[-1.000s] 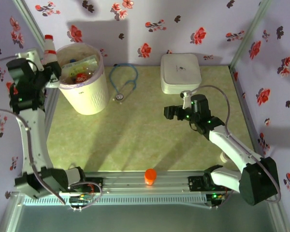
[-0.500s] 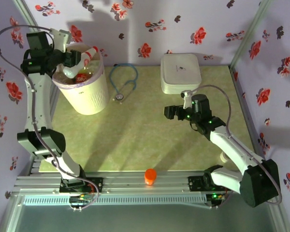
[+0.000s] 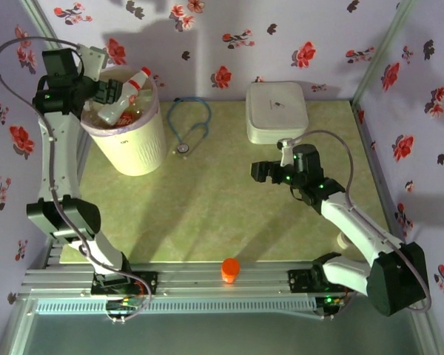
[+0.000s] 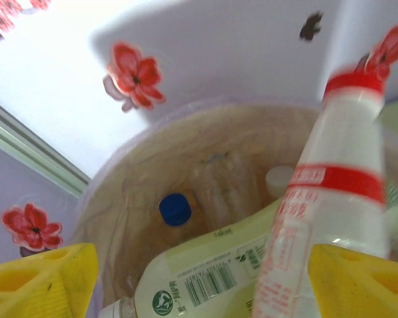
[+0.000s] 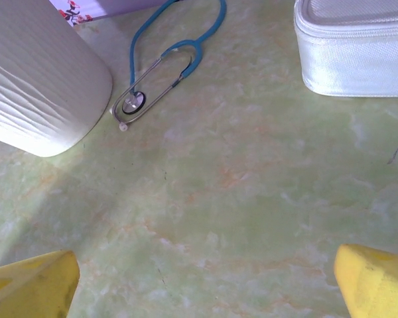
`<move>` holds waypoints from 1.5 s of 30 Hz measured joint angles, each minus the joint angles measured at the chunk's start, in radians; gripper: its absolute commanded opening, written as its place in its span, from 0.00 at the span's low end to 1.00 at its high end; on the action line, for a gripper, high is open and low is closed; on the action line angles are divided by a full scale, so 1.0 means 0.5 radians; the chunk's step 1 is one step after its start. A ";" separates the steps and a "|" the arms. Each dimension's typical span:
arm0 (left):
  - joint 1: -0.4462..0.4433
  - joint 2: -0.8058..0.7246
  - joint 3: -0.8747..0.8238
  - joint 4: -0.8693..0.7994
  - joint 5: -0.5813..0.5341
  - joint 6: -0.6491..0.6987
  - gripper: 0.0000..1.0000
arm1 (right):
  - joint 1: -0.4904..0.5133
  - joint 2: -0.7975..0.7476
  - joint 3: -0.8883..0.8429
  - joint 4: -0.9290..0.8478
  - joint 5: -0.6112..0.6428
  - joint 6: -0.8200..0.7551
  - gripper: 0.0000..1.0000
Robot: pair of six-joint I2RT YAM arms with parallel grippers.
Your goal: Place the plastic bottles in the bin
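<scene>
The cream-white bin (image 3: 137, 144) stands at the back left, with several plastic bottles lying inside it. My left gripper (image 3: 107, 95) hangs over its mouth, open. A red-capped, red-labelled bottle (image 3: 127, 90) leans across the opening, cap toward the wall. In the left wrist view this bottle (image 4: 338, 179) rests against my right-hand fingertip (image 4: 365, 281), and the other fingertip stands far off. Below my left gripper (image 4: 202, 285) lie a yellowish-labelled bottle (image 4: 212, 265) and a blue cap (image 4: 174, 209). My right gripper (image 3: 260, 171) is open over bare table at mid-right, right gripper (image 5: 205, 285) with nothing between its fingers.
A blue stethoscope (image 3: 189, 122) lies just right of the bin. A flat white lidded box (image 3: 276, 111) sits at the back right. An orange knob (image 3: 230, 270) stands on the front rail. The right wrist view shows the bin's wall (image 5: 33, 93), stethoscope (image 5: 160, 79) and box (image 5: 355, 53).
My left arm swung from beside the bin to over its mouth, carrying the red-capped bottle, and its jaws have spread apart. The right arm has not moved.
</scene>
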 measured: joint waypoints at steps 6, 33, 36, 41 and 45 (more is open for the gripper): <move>-0.199 -0.073 0.025 0.011 -0.056 -0.001 0.85 | 0.002 0.069 0.000 0.027 -0.043 0.037 0.99; -0.202 0.280 -0.108 0.273 -0.681 0.087 0.83 | 0.021 0.065 0.000 0.032 -0.043 0.046 0.99; -0.202 0.343 -0.025 0.276 -0.695 0.089 0.83 | 0.023 0.078 0.000 0.032 -0.043 0.046 0.99; -0.205 0.343 -0.029 0.286 -0.704 0.089 0.82 | 0.025 0.084 0.000 0.039 -0.043 0.047 0.99; -0.237 0.272 -0.154 0.319 -0.684 0.121 0.83 | 0.025 0.107 0.001 0.047 -0.044 0.046 0.99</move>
